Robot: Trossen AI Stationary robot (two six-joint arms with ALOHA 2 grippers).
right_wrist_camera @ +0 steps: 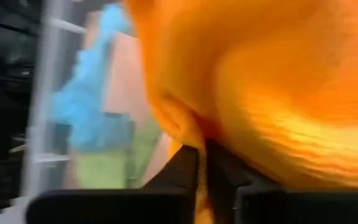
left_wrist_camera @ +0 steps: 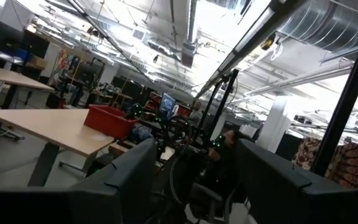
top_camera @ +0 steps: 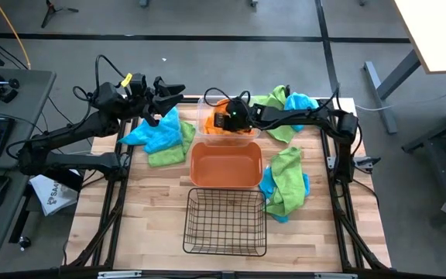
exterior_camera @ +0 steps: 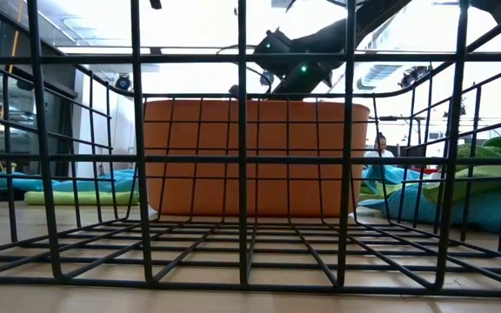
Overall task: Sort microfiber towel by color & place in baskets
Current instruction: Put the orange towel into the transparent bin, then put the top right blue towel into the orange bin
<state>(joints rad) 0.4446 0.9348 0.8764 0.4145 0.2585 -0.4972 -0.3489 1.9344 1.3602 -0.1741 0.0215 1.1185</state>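
1. Right now the right gripper [top_camera: 224, 120] hangs over the clear plastic bin [top_camera: 204, 101] at the far middle of the table, and in the right wrist view its two dark fingers [right_wrist_camera: 182, 169] stand nearly together, pinched on a fold of an orange towel [right_wrist_camera: 272, 93].
2. From above, that orange towel [top_camera: 217, 124] lies inside the clear bin, under the gripper.
3. The orange plastic bin [top_camera: 224, 165] sits just in front of the clear one, and the black wire-mesh basket [top_camera: 226, 222] is nearest the front edge — the three stand in a line down the middle of the table [top_camera: 145, 213].
4. The left gripper [top_camera: 173, 91] is held up at the far left corner, above the table; its wrist view looks out into the room, with the fingers [left_wrist_camera: 129, 174] standing apart and nothing between them.
5. Beneath the left arm lies a heap of blue towel [top_camera: 155, 132] with a green towel [top_camera: 173, 151] touching its near side.
6. On the right, a green and blue pile [top_camera: 285, 182] lies just beside the orange bin, and another green and blue bunch [top_camera: 289, 105] lies by the far right corner — partly under the right arm.
7. The low view looks through the basket's wires [exterior_camera: 242, 156] at the orange bin's wall [exterior_camera: 259, 156], with the right arm above it.
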